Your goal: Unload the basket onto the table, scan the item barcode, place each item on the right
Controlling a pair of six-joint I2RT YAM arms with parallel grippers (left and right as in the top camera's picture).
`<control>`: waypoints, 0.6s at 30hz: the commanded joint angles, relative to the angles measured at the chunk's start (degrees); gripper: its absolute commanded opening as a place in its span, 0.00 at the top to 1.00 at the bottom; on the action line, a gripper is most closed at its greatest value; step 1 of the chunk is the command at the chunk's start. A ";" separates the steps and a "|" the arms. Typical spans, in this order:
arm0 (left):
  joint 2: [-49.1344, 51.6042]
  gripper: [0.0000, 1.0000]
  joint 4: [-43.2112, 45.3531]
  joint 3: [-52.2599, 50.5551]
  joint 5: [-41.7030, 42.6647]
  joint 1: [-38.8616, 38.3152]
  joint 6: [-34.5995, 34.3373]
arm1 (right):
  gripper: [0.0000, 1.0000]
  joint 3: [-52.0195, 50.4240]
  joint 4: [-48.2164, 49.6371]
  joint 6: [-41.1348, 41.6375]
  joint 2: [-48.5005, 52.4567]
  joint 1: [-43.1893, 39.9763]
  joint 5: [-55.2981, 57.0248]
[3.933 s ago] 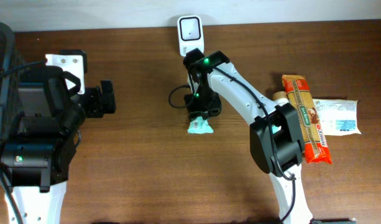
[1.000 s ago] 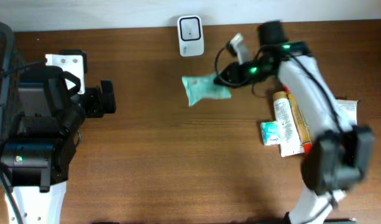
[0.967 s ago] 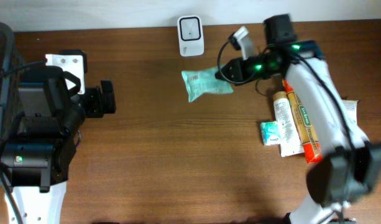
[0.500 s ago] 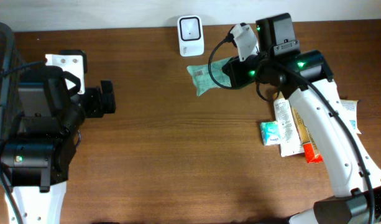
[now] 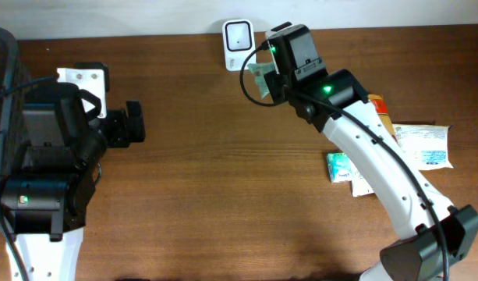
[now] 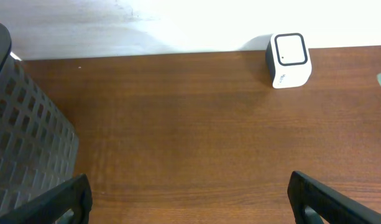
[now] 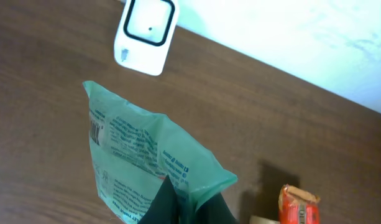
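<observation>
Up at 12 o'clock of the dark brown wooden table (image 5: 223,195), at 5 o'clock from the small white box-shaped scanner (image 7: 145,31): crinkled pale-green plastic pouch (image 7: 146,155). Shows printed text and a barcode; pinched by one corner in the clamped right gripper (image 7: 178,200). White wall (image 6: 146,25) behind. Left gripper (image 6: 189,208) spread wide, holding nothing.

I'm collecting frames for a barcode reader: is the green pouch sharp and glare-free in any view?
Right wrist: green pouch sharp, evenly lit, no glare, barcode small; wall behind blown out. Overhead: pouch mostly hidden by the right arm. Left wrist: only a sliver at the right edge.
</observation>
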 commanded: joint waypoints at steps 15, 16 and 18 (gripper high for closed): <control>-0.35 0.01 0.11 0.31 -0.42 0.11 0.68 | 0.96 0.39 7.23 -5.86 4.61 0.63 14.82; -0.35 0.01 0.09 0.31 -0.42 0.11 0.70 | 0.96 0.39 9.35 -8.66 5.49 0.63 17.29; -0.35 0.01 0.11 0.31 -0.42 0.11 0.68 | 0.96 0.39 15.13 -14.47 7.54 0.63 21.40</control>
